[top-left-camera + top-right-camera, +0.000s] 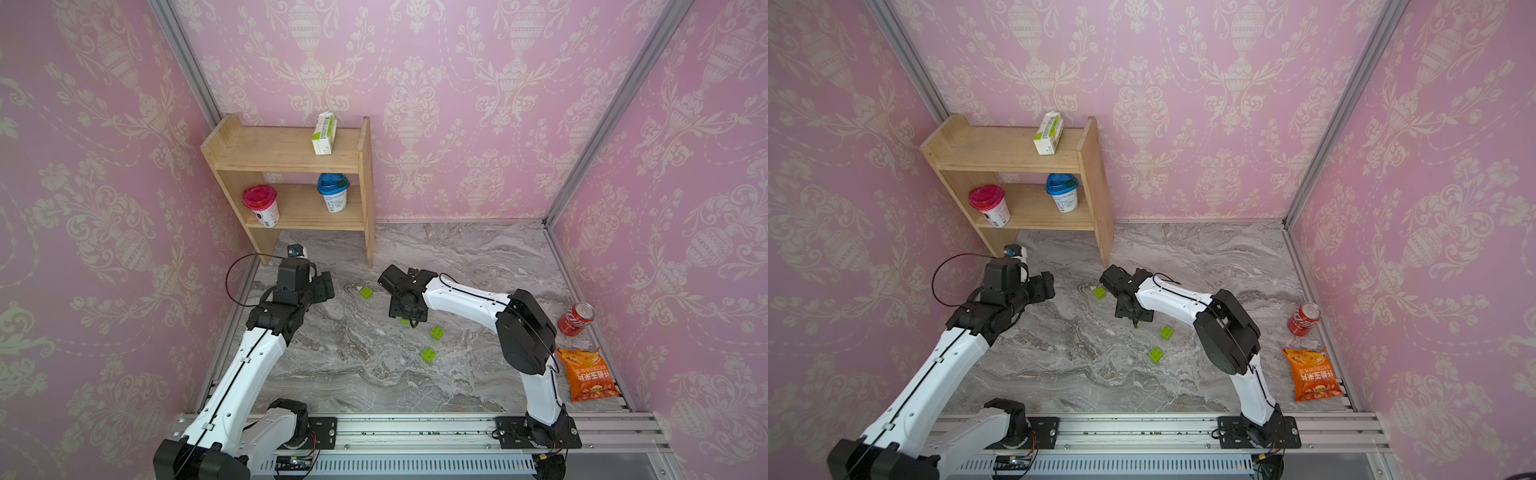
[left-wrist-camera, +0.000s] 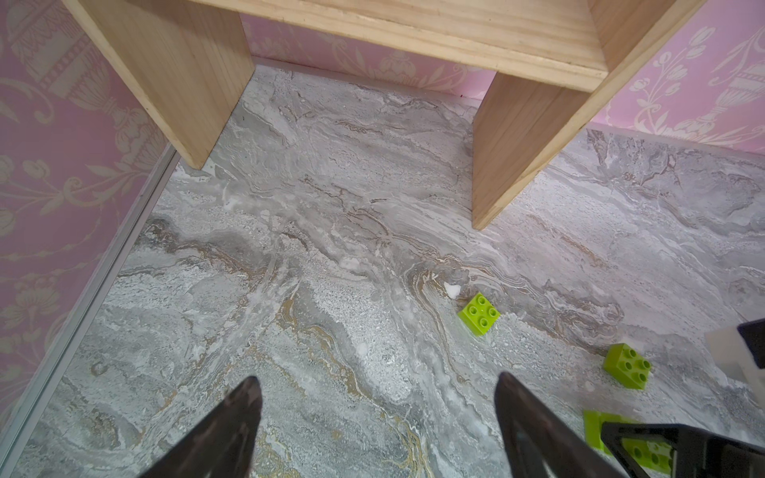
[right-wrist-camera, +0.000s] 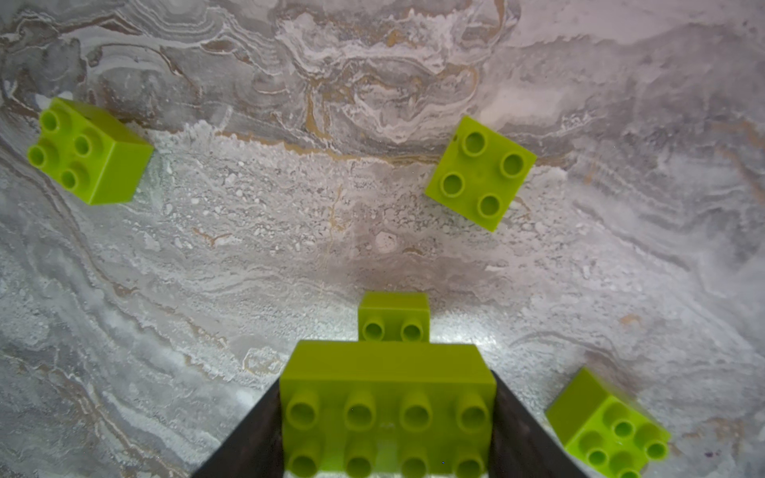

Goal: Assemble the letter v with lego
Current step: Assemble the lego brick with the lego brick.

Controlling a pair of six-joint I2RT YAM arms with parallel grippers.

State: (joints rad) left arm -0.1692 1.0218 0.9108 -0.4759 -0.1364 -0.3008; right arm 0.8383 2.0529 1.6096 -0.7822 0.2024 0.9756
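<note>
We count five lime bricks. Right hand clamps one long brick; one square brick sits just past it, contact unclear. Three loose square bricks lie on the bench. Left hand wide open, empty, near the shelf.

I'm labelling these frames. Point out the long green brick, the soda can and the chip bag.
long green brick (image 3: pixel 387 366): right wrist view, plain side wall next to its studs.
soda can (image 1: pixel 574 323): in a top view, red side wall.
chip bag (image 1: pixel 587 376): in a top view, middle of its orange front.
</note>
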